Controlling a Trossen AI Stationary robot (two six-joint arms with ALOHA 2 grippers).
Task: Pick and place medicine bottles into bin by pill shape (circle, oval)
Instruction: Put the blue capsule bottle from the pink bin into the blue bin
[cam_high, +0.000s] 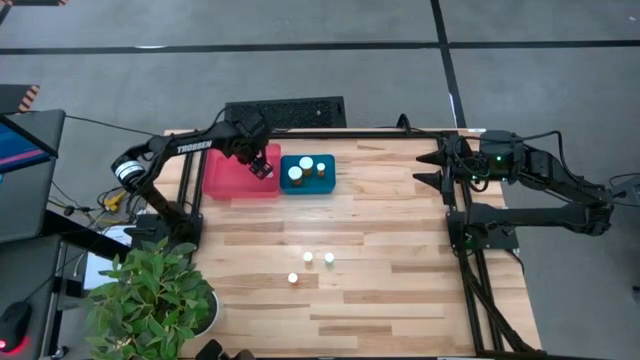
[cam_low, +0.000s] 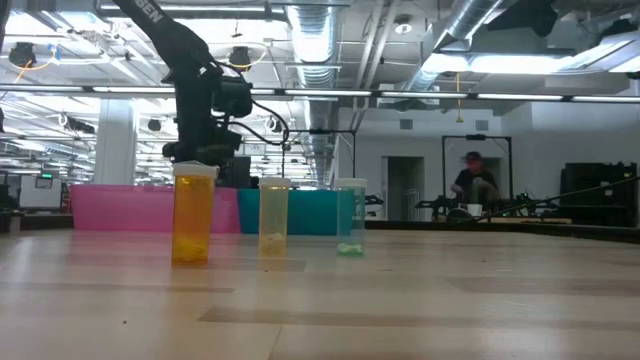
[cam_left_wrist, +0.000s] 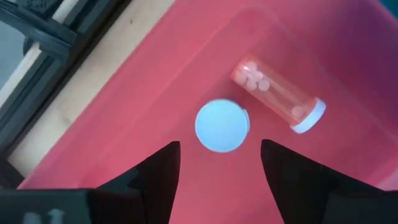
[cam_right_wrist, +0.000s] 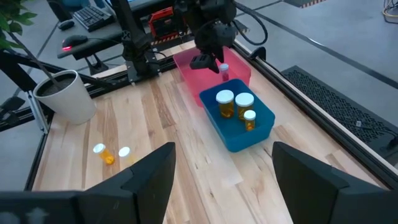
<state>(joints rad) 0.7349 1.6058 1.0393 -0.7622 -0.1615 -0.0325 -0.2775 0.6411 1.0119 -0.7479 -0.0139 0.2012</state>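
Three medicine bottles (cam_high: 307, 258) are left standing on the wooden table (cam_high: 400, 300), and my next reach turns on where they lie from me. They sit out on the open boards toward the front edge, well apart from the two bins at the back. My left claw (cam_high: 263, 166) hangs over the pink bin (cam_high: 225, 175), at its edge next to the blue bin (cam_high: 325, 185), with the arm stretched across from its post on the left. Its fingers (cam_left_wrist: 155, 174) stand apart with nothing gripped between them. My right claw (cam_high: 425, 168) waits at the right edge of the table, jaws wide, and lies farther from the three bottles than the left one does. So I judge the left arm the better one for the next pick. From table level all three stand upright with their caps up, the orange bottle (cam_low: 193, 215) apart from the paler two, so the long axis of each is vertical and I would come down from above. Directly below my left claw, inside the pink bin, one bottle (cam_left_wrist: 222, 126) stands with its white cap facing me. A second bottle (cam_left_wrist: 273, 93) lies on its side just beside it, with small round pills (cam_left_wrist: 255, 79) showing through its wall. The blue bin holds three more bottles, all upright.
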